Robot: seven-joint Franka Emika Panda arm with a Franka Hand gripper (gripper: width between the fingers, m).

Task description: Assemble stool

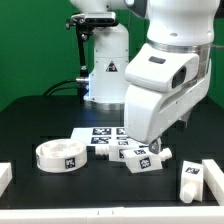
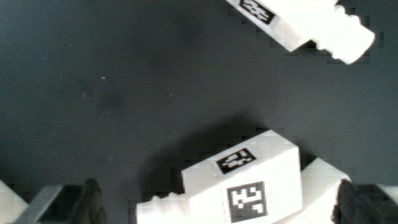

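Note:
The stool's round rimmed seat lies on the black table at the exterior view's left. A chunky white tagged leg lies flat in front of the marker board. My gripper hangs low to the right of this leg. In the wrist view a second leg lies between my two dark fingers, with a gap on each side. My gripper is open and grips nothing. This second leg lies nearer my fingers, and it shows at the exterior view's right.
More white tagged parts lie bunched by the marker board, partly hidden behind the arm. White bars stand at the left and right table edges. The robot base rises at the back.

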